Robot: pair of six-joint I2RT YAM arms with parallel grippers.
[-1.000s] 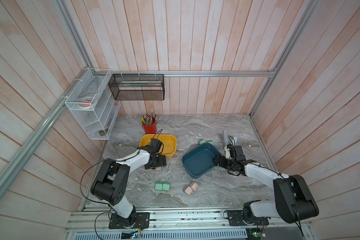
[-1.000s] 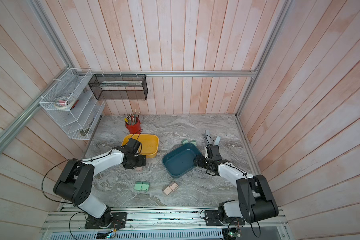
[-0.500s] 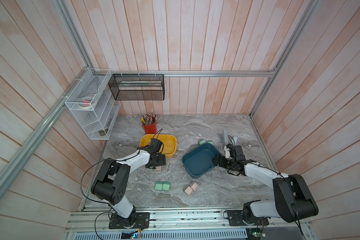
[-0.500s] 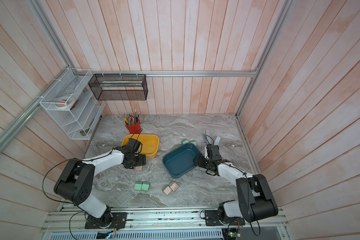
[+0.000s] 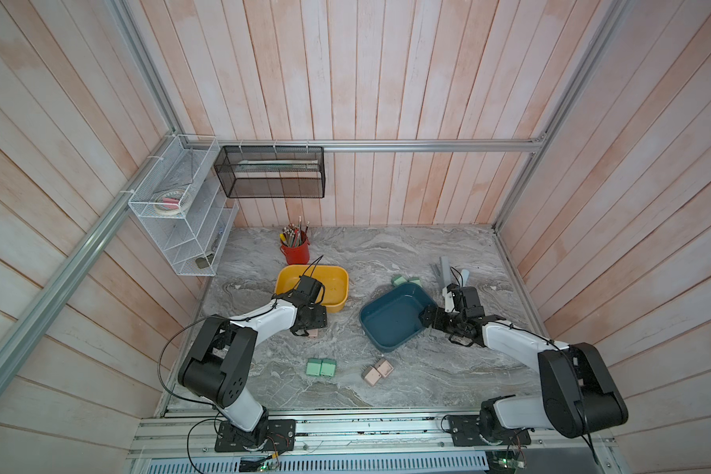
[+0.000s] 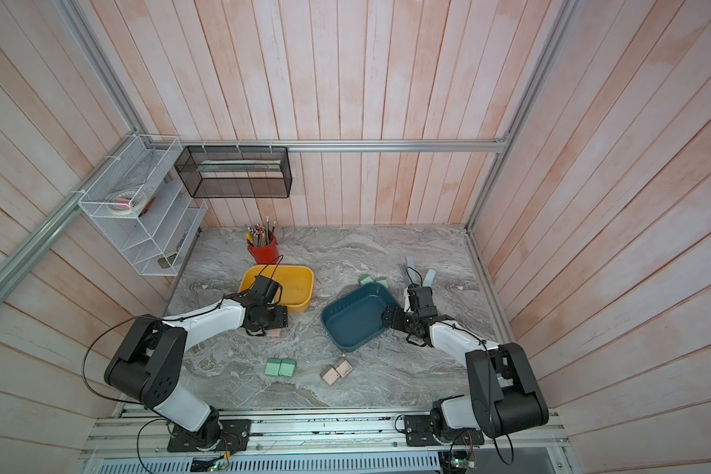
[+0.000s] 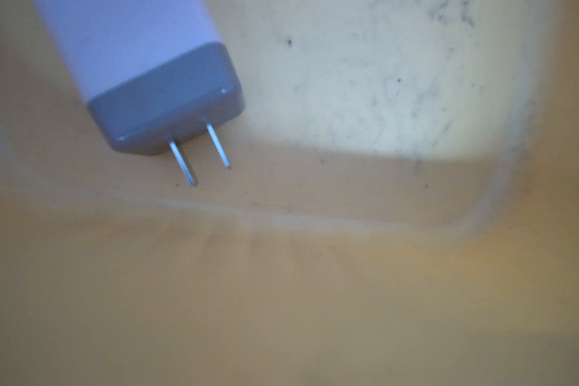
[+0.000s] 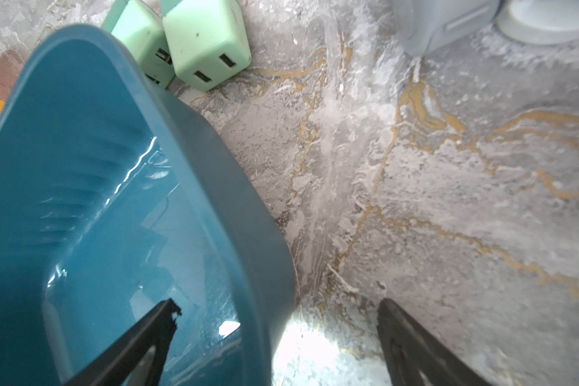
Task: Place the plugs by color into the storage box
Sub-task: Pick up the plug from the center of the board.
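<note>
Sorting under way: a pinkish-tan plug (image 5: pixel 313 333) peeks out directly beneath the left jaws, which hang low over the desk (image 5: pixel 448 377) at the near wall of the yellow bin (image 5: pixel 337 307). They are hidden in every view, but they are spread part open, not pinching the plug; the line of its long axis cannot be told. The left wrist view shows another pale plug (image 7: pixel 141 67), prongs out, apparently on that bin's floor. The right jaws stand spread wide astride the wall of the teal bin (image 8: pixel 81 167), holding nothing. Two mint plugs (image 8: pixel 208 43) lie ahead of them, past the bin's far corner. A mint pair (image 5: pixel 321 367) and a tan pair (image 5: pixel 376 371) lie back toward the arm bases.
</note>
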